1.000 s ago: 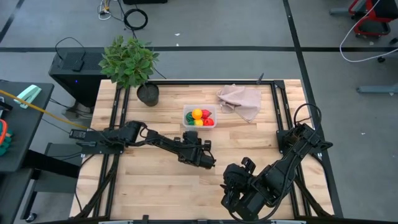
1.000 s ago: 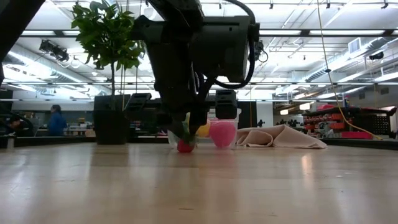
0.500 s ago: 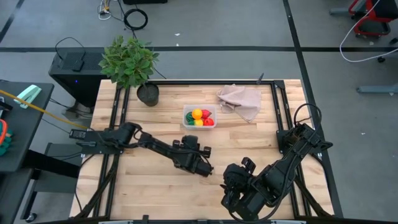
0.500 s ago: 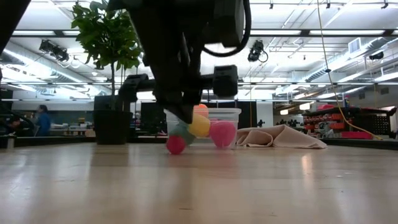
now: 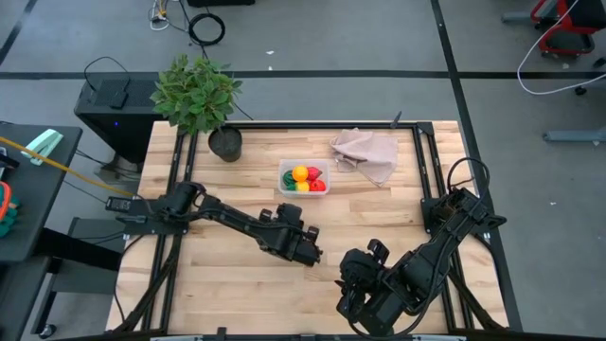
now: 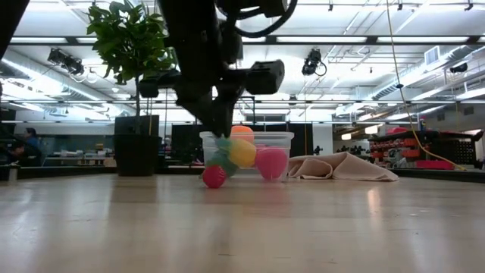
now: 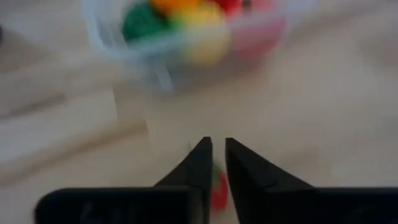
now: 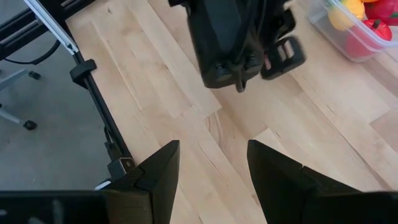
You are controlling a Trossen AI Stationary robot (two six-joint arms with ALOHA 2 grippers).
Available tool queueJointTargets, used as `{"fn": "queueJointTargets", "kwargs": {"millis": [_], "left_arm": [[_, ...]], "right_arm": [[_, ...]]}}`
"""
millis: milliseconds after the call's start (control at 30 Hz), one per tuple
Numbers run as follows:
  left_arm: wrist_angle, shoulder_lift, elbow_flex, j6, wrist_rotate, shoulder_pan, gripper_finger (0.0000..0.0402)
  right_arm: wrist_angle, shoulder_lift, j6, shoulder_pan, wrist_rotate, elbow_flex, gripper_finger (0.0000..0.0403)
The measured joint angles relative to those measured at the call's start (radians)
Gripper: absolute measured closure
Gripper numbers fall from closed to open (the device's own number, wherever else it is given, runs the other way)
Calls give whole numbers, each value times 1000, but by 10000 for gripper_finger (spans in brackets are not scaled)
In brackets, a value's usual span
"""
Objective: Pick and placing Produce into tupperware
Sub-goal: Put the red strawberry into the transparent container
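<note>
The pick is in hand: one piece of produce is left outside, and the left gripper (image 7: pixel 217 144) is right on top of it. That piece is a small red toy fruit (image 6: pixel 214 177) on the wooden table (image 5: pixel 218 284), on the near side of the tupperware (image 5: pixel 281 177) and apart from it. From above it is hidden under the left gripper.

The left gripper's fingers are drawn nearly together, with only a thin slit between them, and the red fruit shows just under their tips. They are not pinching it, only hovering over it. The right gripper (image 8: pixel 212 149) waits with its fingers spread at the near right of the table, holding nothing.

The clear box already holds the others: an orange piece (image 5: pixel 300 172), a yellow one (image 6: pixel 243 152) and red and green ones.

The red fruit looks round, so it has hardly any long axis. There is green just above it, which I take for its leafy top pointing up toward the fingers, though that green may belong to a piece in the box behind.

Once the grip is good, I'd say the next move calls for a clean lift, a carry away over the box's near wall, and a release above the pile. But the fingers need to open and go down to the fruit first.
</note>
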Motion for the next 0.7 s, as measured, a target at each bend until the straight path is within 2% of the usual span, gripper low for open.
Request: {"fn": "queueJointTargets", "kwargs": {"millis": [133, 267, 500, 600, 700], "left_arm": [[21, 0, 0, 114, 169, 23, 287], [14, -14, 0, 197, 212, 45, 208], [42, -28, 1, 284, 373, 99, 70], [43, -19, 1, 287, 410, 113, 27], [43, -19, 1, 295, 411, 122, 6]], "right_arm": [[0, 0, 0, 0, 3, 0, 208], [0, 0, -6, 0, 3, 0, 208], [4, 0, -8, 1, 4, 0, 208], [8, 0, -8, 1, 4, 0, 208], [10, 0, -8, 3, 4, 0, 208]]}}
